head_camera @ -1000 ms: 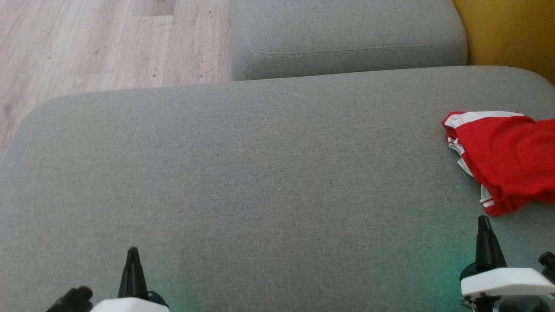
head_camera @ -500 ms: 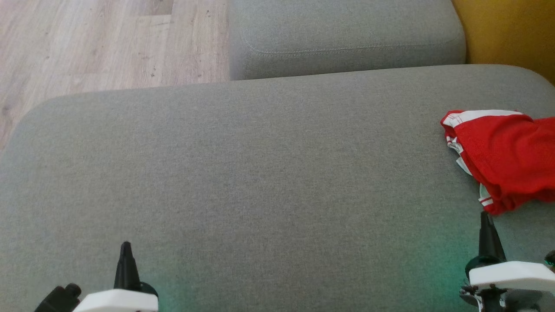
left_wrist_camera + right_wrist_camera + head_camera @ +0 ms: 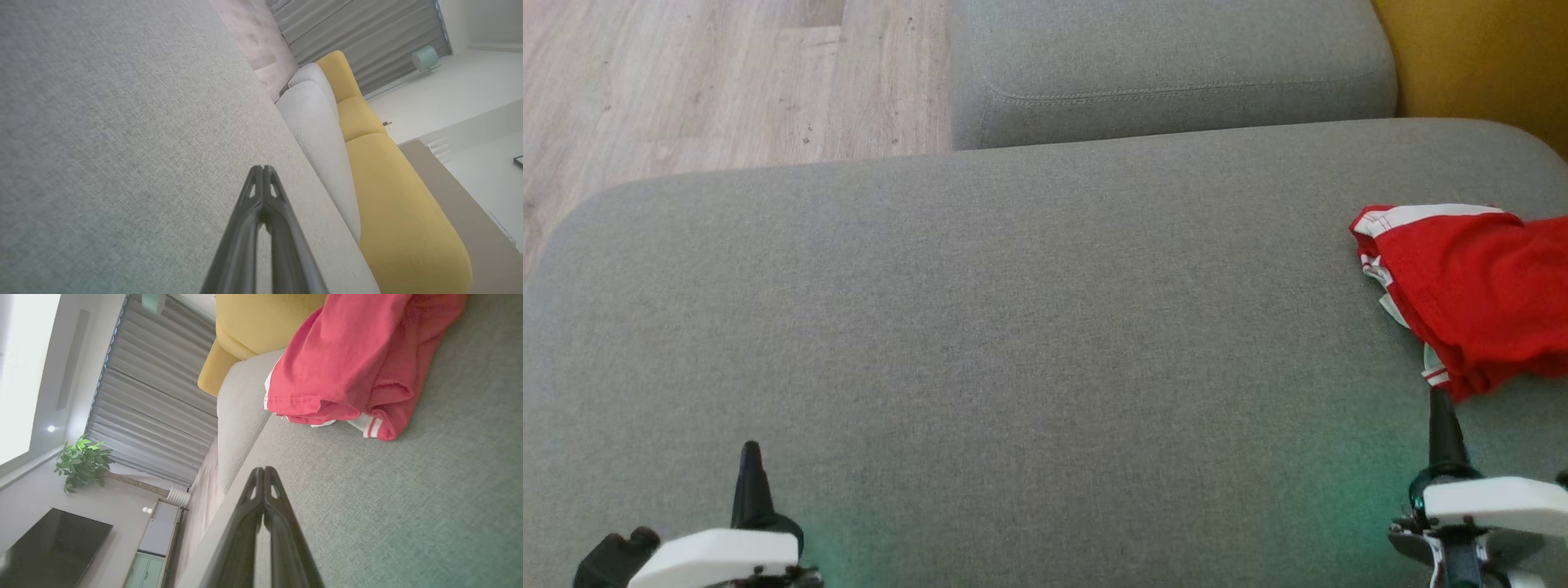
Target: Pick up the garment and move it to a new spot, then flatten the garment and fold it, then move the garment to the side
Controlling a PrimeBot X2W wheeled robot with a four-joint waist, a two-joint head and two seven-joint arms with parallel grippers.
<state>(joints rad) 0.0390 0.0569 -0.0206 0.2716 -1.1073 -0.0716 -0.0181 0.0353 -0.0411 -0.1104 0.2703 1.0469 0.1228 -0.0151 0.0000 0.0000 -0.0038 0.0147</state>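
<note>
Head view: the red garment with white stripes (image 3: pixel 1478 294) is lying crumpled at the right edge of the grey sofa cushion (image 3: pixel 1013 327), its nearest fold just beyond the tip of the right pincer (image 3: pixel 1437 400). The left pincer (image 3: pixel 750 453) is pointing over bare fabric, well apart from it. Both pincers are keeping their fingers pressed together, holding nothing. Pale wooden floor (image 3: pixel 686 82) is showing beyond the cushion. The wrist views are adding the room: a yellow sofa (image 3: pixel 392 204), grey curtains (image 3: pixel 155 396), a potted plant (image 3: pixel 81 461) and a dark television (image 3: pixel 49 551).

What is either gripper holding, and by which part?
Nothing. The left gripper and right gripper are shut empty; the red garment lies on the grey cushion, untouched.
</note>
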